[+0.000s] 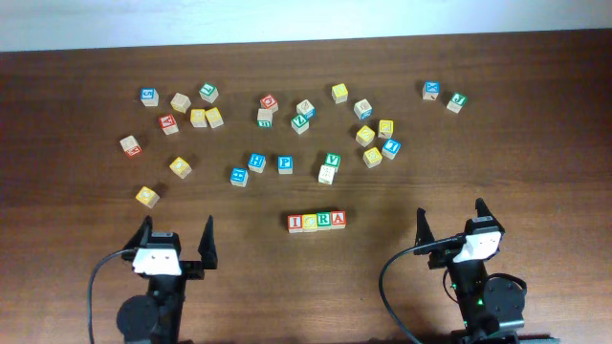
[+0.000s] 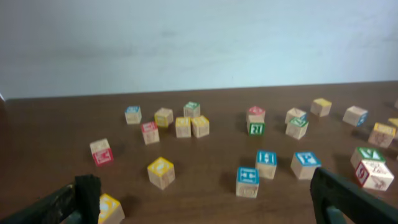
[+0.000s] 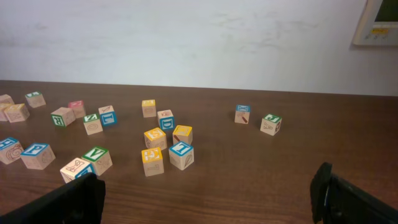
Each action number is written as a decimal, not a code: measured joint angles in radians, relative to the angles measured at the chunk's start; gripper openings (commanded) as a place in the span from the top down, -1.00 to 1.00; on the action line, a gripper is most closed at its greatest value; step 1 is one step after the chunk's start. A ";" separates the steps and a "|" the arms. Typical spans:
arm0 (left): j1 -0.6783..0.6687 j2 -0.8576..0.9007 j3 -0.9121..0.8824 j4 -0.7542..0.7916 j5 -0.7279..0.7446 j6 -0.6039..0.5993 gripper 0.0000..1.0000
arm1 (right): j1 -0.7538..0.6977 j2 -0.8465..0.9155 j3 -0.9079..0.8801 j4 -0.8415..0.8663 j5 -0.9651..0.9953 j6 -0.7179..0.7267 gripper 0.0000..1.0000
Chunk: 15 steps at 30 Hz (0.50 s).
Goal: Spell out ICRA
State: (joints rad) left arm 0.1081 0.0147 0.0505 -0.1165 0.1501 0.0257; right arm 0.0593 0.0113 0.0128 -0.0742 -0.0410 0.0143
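Observation:
A row of four letter blocks reading I, C, R, A lies side by side at the table's front middle, seen only in the overhead view. My left gripper is open and empty at the front left, well left of the row. It also shows in the left wrist view, with nothing between its fingers. My right gripper is open and empty at the front right, right of the row. It also shows in the right wrist view, over bare wood.
Several loose letter blocks are scattered across the back half of the table, from a yellow one near the left gripper to a blue and a green one at the back right. A white wall bounds the far edge.

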 measured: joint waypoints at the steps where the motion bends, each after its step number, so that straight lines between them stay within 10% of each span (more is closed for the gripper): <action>1: 0.000 0.000 -0.015 0.024 0.000 0.000 -0.98 | 0.000 0.000 0.000 0.000 0.000 0.000 -0.97; 15: 0.000 -0.002 -0.039 0.053 -0.016 -0.001 -0.98 | 0.000 0.000 0.000 0.000 0.000 0.000 -0.97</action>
State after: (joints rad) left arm 0.1081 0.0128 0.0113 -0.0631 0.1337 0.0250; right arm 0.0593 0.0113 0.0128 -0.0742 -0.0410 0.0139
